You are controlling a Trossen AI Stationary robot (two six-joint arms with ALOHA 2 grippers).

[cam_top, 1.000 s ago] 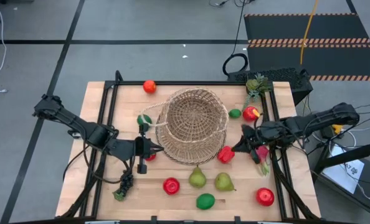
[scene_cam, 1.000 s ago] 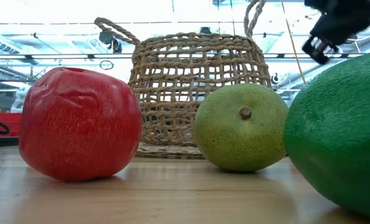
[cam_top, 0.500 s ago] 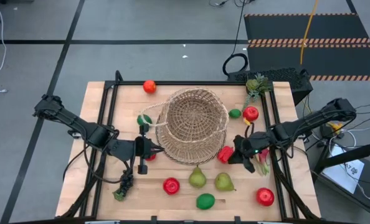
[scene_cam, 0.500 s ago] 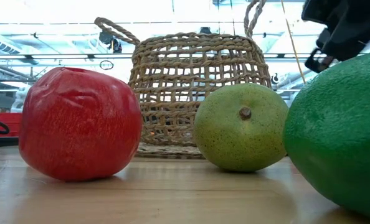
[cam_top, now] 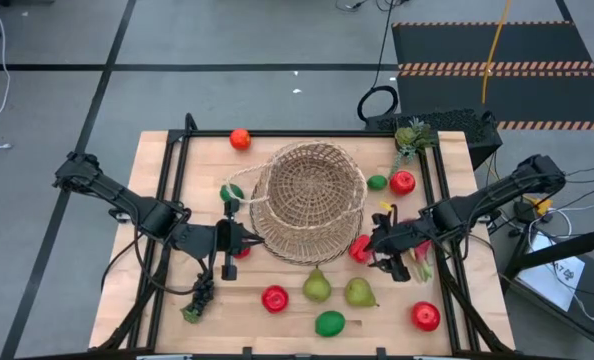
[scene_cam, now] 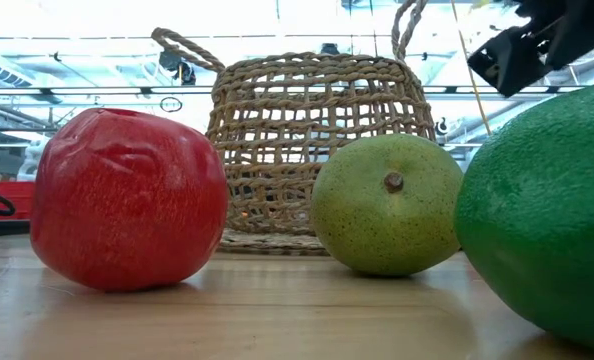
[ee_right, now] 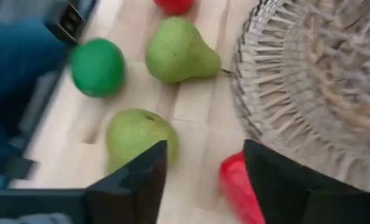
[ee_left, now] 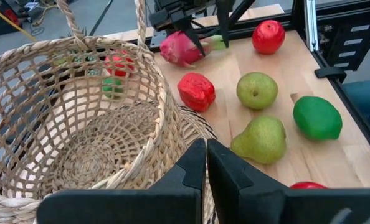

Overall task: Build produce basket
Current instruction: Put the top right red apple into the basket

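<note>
High view: one basket [cam_top: 312, 200], two pears [cam_top: 317, 287]; right pincer [cam_top: 375, 252] wide, left pincer [cam_top: 252, 238] pinched closed.

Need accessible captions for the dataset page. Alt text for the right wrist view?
The right gripper, open, hovers over a wooden table beside a red toy fruit. Ahead lie two green pears and a lime, next to the woven basket.

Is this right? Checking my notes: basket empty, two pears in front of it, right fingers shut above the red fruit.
One slip: the right gripper's fingers stand open, as the right wrist view shows. The basket is empty, two pears in front, red fruit below the gripper.
</note>
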